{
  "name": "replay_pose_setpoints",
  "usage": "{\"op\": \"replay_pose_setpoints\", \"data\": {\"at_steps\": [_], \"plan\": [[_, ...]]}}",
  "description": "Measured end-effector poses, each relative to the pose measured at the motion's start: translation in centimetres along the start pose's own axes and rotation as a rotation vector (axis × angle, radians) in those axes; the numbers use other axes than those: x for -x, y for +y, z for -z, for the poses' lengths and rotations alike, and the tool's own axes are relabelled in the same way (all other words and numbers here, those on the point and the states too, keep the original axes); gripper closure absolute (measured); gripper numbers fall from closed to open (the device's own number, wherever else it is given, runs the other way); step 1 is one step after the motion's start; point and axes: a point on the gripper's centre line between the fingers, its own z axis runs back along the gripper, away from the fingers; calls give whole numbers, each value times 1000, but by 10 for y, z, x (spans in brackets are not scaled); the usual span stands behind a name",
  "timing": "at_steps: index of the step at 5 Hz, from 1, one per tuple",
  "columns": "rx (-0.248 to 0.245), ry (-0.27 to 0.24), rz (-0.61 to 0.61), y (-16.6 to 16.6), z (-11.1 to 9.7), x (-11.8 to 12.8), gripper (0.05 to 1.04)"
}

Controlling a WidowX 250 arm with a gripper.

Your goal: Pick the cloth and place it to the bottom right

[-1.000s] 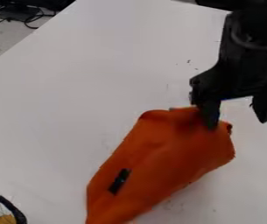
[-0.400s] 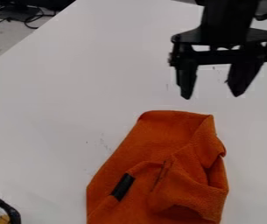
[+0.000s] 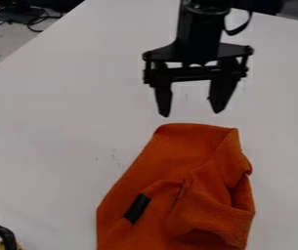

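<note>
In the camera view, the black gripper (image 3: 190,114) hangs from the top edge over the white table (image 3: 53,132), a little right of the middle, with its two fingers pointing down. The fingers are spread, with a wide gap between their tips and nothing held between them. Just below the tips in the view lies the orange cloth (image 3: 187,146), apart from the gripper. It spreads over the bottom of the view, from left of the middle to the right of it, and runs out past the bottom edge. Its upper end is fairly smooth, while its right side is folded and rumpled, with a loose flap and deep creases. A small black patch (image 3: 137,208) sits at a slant on the left part of the cloth. Small dark specks (image 3: 115,158) mark the table to the left of the cloth. At the lower left edge there is part of a curved black band (image 3: 6,235). In the top left corner, beyond the table's edge, thin cables (image 3: 35,24) lie tangled beside a dark object (image 3: 17,13).
</note>
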Motion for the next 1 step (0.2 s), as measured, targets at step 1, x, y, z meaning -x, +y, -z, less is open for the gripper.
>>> {"op": "replay_pose_setpoints", "data": {"at_steps": [1], "plan": [[16, -8, 65, 13, 11, -13, 84]]}}
